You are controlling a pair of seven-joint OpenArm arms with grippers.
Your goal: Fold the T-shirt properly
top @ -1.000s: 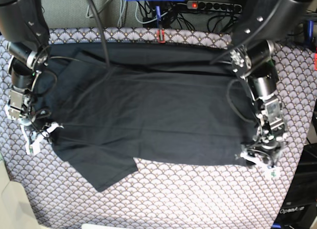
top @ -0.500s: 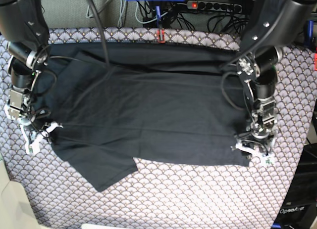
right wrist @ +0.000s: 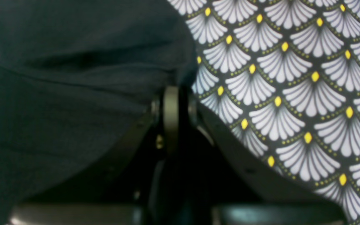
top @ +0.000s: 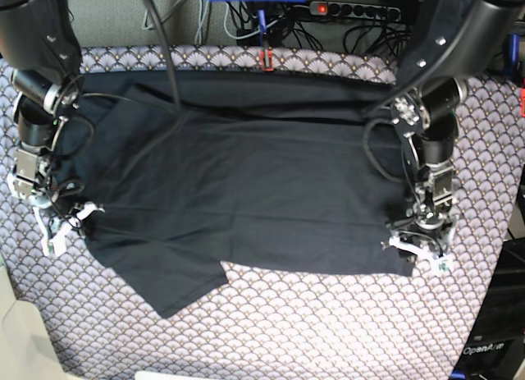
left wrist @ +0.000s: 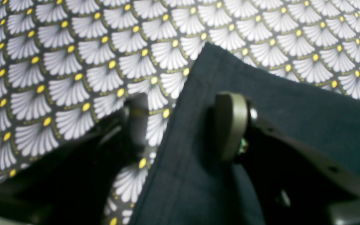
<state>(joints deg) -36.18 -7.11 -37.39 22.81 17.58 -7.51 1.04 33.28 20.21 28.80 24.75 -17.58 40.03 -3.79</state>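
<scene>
Right gripper (top: pixel 59 230): I saw it at the left side of the base view, at the edge of the T-shirt (top: pixel 246 183). Its jaws were pressed together. In the right wrist view the cloth edge (right wrist: pixel 180 59) went in between them, so I judged it pinched the shirt.
T-shirt position: it lay spread flat on the tablecloth (top: pixel 328 322), filling the middle, with one sleeve (top: pixel 168 273) pointing toward the near edge.
Left gripper (top: pixel 418 242): it stood at the right side, over the shirt's near corner, with jaws about half open. In the left wrist view one pad (left wrist: pixel 230 125) rested on the cloth (left wrist: pixel 261 103) and the other finger (left wrist: pixel 137 122) on the tablecloth (left wrist: pixel 58 72), so the hemmed edge was between them, not yet clamped.
Handling: I judged the cloth light, soft and limp. It would sag and wrinkle, so the hemmed corners are the best places to hold.
Views: only the base view showed the whole garment. Only the wrist views showed where the edge sat between the fingers.
</scene>
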